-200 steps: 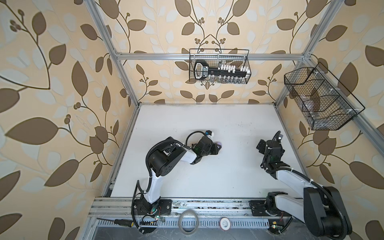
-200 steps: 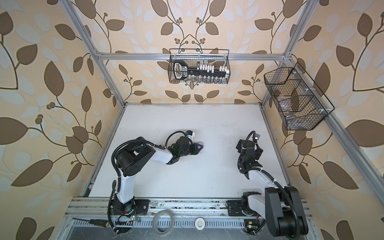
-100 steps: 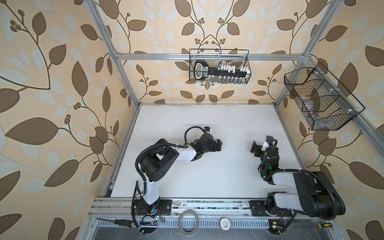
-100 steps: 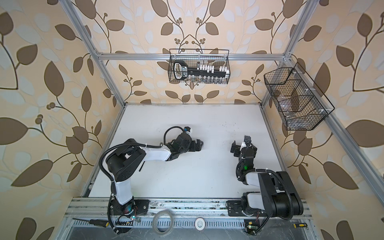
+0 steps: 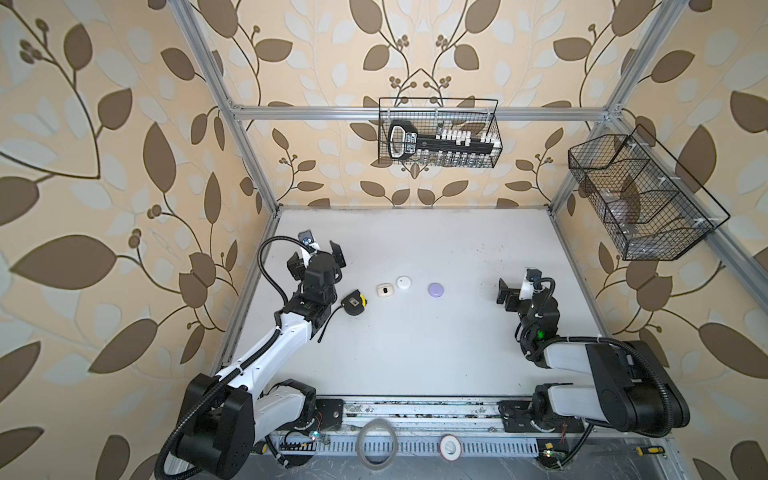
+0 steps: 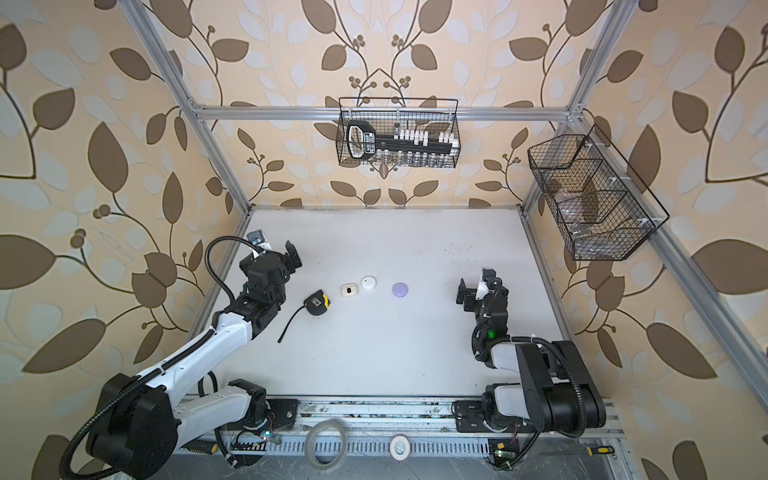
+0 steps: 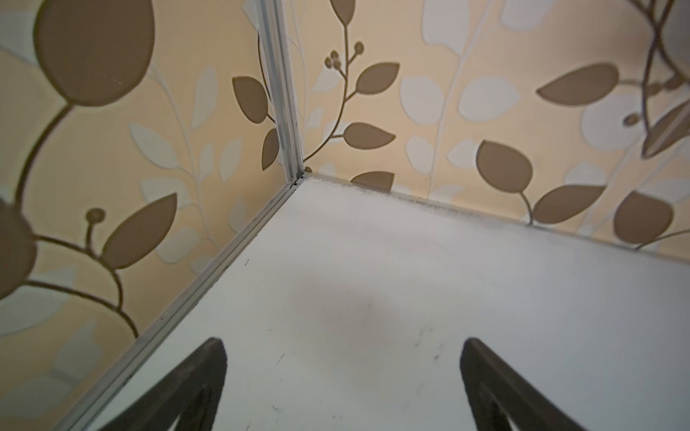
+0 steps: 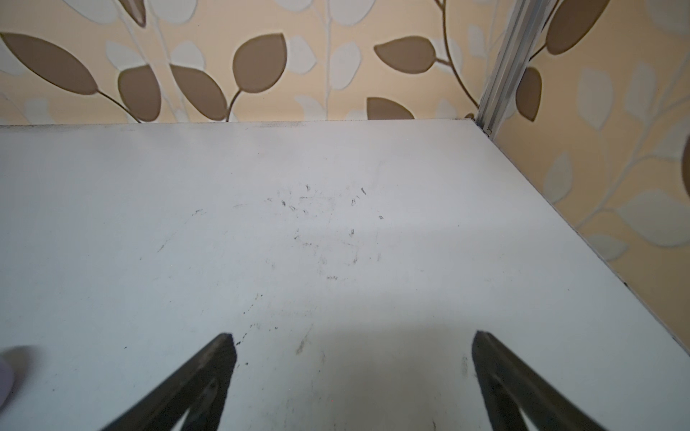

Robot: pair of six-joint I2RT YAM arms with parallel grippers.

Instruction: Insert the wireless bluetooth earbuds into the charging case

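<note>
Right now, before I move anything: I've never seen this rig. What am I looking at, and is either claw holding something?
A white-and-black left arm and right arm stand at the table's near edge. Both top views look down from overhead; each wrist view looks forward from one arm. The left gripper and right gripper are open and empty. On the white table lie a black-and-yellow tape measure, a cream rounded-square case, a white round case and a lavender round case. I see no loose earbuds.
</note>
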